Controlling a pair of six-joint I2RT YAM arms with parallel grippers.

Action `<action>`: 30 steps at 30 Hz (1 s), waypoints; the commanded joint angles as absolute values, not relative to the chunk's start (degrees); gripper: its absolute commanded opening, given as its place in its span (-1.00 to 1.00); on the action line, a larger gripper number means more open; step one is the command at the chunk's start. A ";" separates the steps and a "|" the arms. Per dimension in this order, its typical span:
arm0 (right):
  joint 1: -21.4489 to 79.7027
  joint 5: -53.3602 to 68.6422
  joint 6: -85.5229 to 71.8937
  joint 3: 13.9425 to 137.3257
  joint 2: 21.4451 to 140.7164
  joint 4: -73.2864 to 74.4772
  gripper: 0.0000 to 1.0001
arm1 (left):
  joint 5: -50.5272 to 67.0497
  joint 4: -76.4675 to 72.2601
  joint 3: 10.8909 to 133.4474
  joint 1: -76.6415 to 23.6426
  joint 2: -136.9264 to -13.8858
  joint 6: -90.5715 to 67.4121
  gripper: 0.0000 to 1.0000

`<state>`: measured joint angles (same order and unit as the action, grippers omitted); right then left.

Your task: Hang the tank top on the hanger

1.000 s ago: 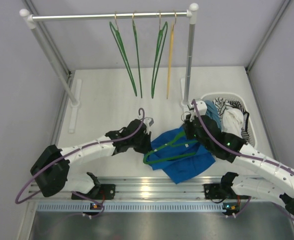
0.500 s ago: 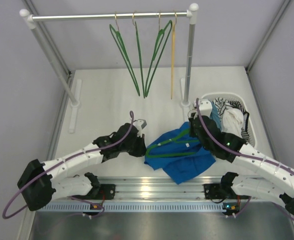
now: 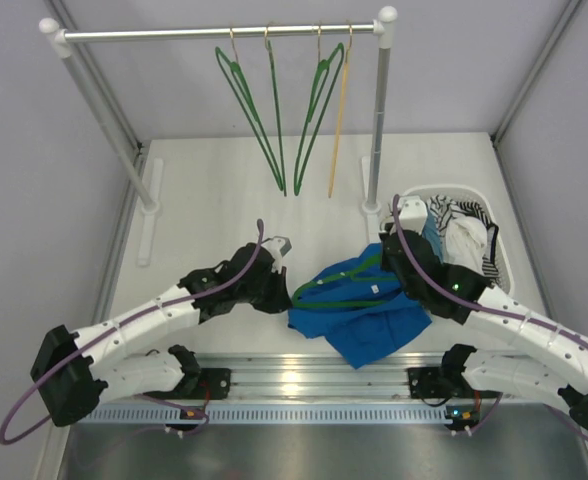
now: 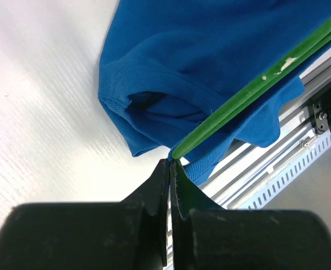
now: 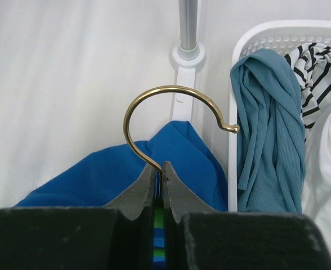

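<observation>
The tank top (image 3: 374,325) lies crumpled on the table (image 3: 204,210), at the near edge between the two arms and just left of the basket (image 5: 289,31). The hanger (image 4: 255,85) is held up over it: one green bar runs across the blue fabric. In the left wrist view, the bar's end shows by a folded, ribbed edge.

The left gripper (image 4: 170,169) sits at that spot, low over the table. Its jaws are pressed together, with the tips right at the hanger's end. A sliver of blue seems to be nipped between them, though the contact is too small to be sure. Past the fabric, the metal frame at the table's near edge shows.

The right gripper (image 5: 160,169) is at the top's far right side, jaws pinched on the stem of the hanger's brass hook (image 5: 174,88). The hook curves up and over to the right, toward the basket. Green shows between the fingers below the stem.

In the basket hang a grey-blue garment (image 5: 267,124) over the rim and a striped cloth (image 5: 323,67) beside it.

At the back stands a rail (image 3: 224,33) with three green hangers (image 3: 315,125) and a yellow one (image 3: 340,120), well apart from the arms.
</observation>
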<state>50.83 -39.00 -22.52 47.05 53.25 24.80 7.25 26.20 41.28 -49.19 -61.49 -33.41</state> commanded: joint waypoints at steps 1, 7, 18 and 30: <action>50.80 -40.78 -19.78 48.17 50.98 22.24 -1.00 | 4.93 30.23 46.22 -49.39 -60.03 -31.56 -1.00; 50.80 -37.80 -18.46 46.93 48.43 20.66 -1.00 | 3.61 31.64 51.76 -49.39 -62.75 -29.45 -1.00; 50.89 -36.04 -16.87 46.15 46.14 22.15 -1.00 | 0.53 34.45 58.62 -49.39 -65.04 -26.28 -1.00; 50.89 -35.60 -16.26 45.61 44.47 24.34 -1.00 | -4.22 38.67 61.25 -49.39 -64.42 -23.12 -1.00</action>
<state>50.83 -37.21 -19.59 46.37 45.17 21.85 -1.61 39.59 57.49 -49.36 -65.30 -24.99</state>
